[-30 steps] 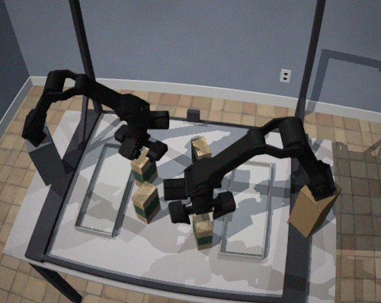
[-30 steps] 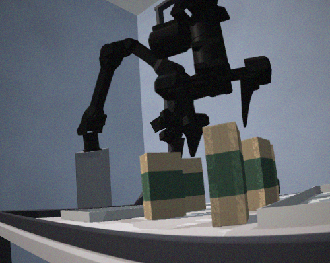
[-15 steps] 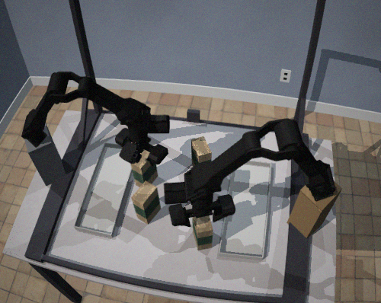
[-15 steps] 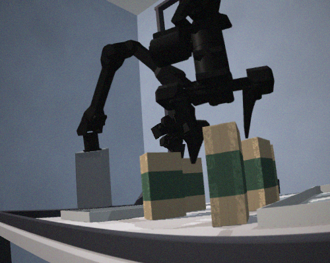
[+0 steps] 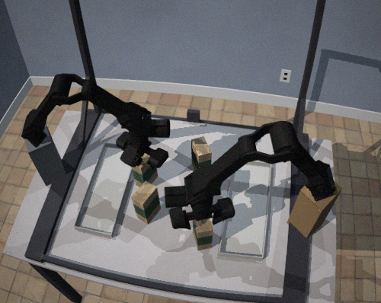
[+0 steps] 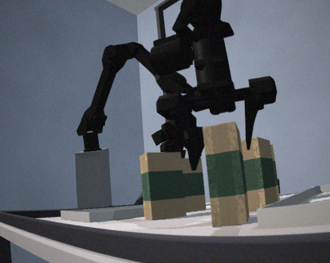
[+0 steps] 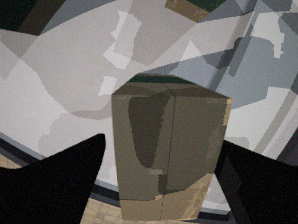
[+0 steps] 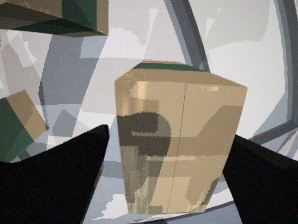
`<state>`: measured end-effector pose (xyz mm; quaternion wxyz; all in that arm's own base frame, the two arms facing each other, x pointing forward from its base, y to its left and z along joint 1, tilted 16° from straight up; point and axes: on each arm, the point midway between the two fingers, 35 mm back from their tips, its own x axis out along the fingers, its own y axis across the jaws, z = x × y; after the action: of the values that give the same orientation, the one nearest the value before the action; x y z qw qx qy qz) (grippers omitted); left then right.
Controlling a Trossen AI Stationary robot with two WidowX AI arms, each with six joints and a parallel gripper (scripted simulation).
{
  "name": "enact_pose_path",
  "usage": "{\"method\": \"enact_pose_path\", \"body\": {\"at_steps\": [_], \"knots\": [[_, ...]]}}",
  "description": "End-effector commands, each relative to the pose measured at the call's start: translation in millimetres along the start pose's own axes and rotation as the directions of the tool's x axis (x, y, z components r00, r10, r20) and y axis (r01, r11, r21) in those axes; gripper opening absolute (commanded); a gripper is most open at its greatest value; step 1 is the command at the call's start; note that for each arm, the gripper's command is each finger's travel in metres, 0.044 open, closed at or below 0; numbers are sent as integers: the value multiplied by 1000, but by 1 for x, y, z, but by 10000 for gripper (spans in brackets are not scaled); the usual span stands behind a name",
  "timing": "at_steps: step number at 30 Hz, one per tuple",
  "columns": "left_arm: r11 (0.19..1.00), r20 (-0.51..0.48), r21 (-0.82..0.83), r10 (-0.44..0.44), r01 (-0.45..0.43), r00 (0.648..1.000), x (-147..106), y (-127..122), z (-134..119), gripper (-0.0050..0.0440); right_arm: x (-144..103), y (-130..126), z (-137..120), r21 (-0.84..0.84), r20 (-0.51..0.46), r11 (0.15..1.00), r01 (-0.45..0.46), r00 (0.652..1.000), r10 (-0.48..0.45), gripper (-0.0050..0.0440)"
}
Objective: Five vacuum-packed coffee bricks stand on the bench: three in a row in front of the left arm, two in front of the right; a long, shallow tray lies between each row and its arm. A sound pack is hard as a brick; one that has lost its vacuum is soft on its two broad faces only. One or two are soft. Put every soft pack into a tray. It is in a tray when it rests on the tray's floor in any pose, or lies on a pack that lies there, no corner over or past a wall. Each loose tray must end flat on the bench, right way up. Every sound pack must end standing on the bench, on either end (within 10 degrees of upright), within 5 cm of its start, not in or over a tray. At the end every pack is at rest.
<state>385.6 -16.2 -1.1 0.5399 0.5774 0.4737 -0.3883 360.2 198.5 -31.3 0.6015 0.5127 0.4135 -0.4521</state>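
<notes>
My left gripper (image 5: 203,220) (image 6: 221,159) (image 7: 156,140) is open, its fingertips around the upper part of the near pack (image 5: 204,237) (image 6: 226,175) of the three-pack row; contact cannot be told. My right gripper (image 5: 145,160) (image 8: 161,132) is open, its fingers either side of the far pack (image 5: 144,174) (image 8: 180,150) of its row. That row's near pack (image 5: 145,205) (image 6: 163,185) stands upright. The three-pack row's far pack (image 5: 201,154) also stands; its middle pack (image 6: 254,172) is hidden behind my left arm in the top view. Softness does not show.
One shallow tray (image 5: 95,232) (image 6: 89,216) (image 8: 194,30) lies between my right arm and its row. The other tray (image 5: 241,254) (image 6: 287,215) lies between my left arm and its row. A brown pedestal (image 5: 312,213) carries my left arm. Dark frame rails edge the bench.
</notes>
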Motion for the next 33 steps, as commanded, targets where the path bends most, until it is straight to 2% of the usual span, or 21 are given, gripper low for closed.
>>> {"method": "enact_pose_path", "body": {"at_steps": [1,17,33], "knots": [[1000,4,2,11,-11,1000,4,3,0,358,2,3,-1,-1,-7,1000,-11,1000,11,353],[1000,4,2,11,-11,1000,23,3,1,358,20,4,-1,-1,-7,1000,-11,1000,11,353],[1000,3,2,11,-11,1000,23,3,1,358,20,4,-1,-1,-7,1000,-11,1000,11,353]]}}
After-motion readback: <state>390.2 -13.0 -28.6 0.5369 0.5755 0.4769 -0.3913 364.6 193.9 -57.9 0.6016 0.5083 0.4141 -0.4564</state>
